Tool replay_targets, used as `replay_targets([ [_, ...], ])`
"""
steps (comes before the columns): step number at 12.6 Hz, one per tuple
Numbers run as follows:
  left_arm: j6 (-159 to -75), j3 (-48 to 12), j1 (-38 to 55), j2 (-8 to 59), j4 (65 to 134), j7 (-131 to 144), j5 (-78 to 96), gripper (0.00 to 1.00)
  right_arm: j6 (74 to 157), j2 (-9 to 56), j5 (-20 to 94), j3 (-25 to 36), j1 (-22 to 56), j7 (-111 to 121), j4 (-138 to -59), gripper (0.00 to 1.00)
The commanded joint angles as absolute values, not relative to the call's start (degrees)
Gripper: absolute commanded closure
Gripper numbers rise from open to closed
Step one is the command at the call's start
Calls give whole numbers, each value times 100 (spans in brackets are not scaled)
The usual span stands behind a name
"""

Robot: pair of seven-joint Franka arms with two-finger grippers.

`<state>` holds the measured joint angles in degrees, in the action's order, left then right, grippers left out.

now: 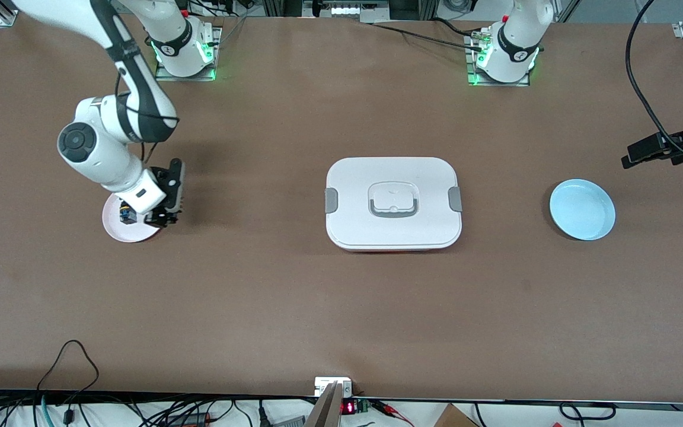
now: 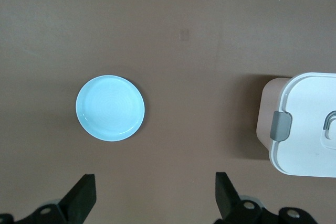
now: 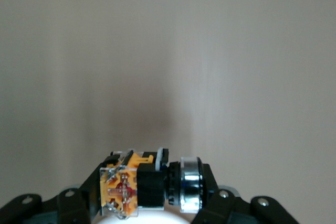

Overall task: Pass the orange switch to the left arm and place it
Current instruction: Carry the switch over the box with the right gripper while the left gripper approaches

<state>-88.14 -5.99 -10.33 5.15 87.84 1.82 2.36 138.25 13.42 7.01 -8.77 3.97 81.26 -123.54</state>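
Observation:
My right gripper (image 1: 135,218) is down over a pink plate (image 1: 117,230) at the right arm's end of the table, shut on the orange switch (image 1: 126,214). In the right wrist view the switch (image 3: 142,187) lies crosswise in the right gripper (image 3: 149,195), showing an orange block, a black body and a chrome ring. Whether it still touches the plate I cannot tell. The white box (image 1: 393,201) sits in the middle of the table, lid on. My left gripper (image 1: 644,151) hangs open and empty over the table at the left arm's end, and the left wrist view shows a light blue plate and part of the white box.
A light blue plate (image 1: 582,209) lies between the box and the left arm's end; it shows empty in the left wrist view (image 2: 110,108), beside the box (image 2: 307,129). Cables run along the table edge nearest the front camera.

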Motion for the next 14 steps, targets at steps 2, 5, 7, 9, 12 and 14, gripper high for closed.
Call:
replay_targets([
  [2,-8789,-598,-1081,615,8622,45,613,0,13395,1310,2351,-1615,518,7876,-11805,86],
  [5,-8745,-589,-1099,668,8640,61,1095,0,13289,1406,3537,-2134,703,7394,-11287,86],
  [7,-8544,-589,-1116,816,8640,44,1431,0,13289,1485,4364,-2389,834,7112,-10953,86],
  [9,-8246,-624,-1099,974,8648,35,1878,0,13307,1555,5094,-2540,1054,6953,-10645,86],
  [12,-7552,-615,-1221,1431,8675,18,3317,0,13412,1740,6534,-2628,1396,6978,-10188,86],
  [14,-7453,-624,-1266,1748,8736,9,4250,0,13701,1941,7108,-2628,1686,6987,-9802,86],
])
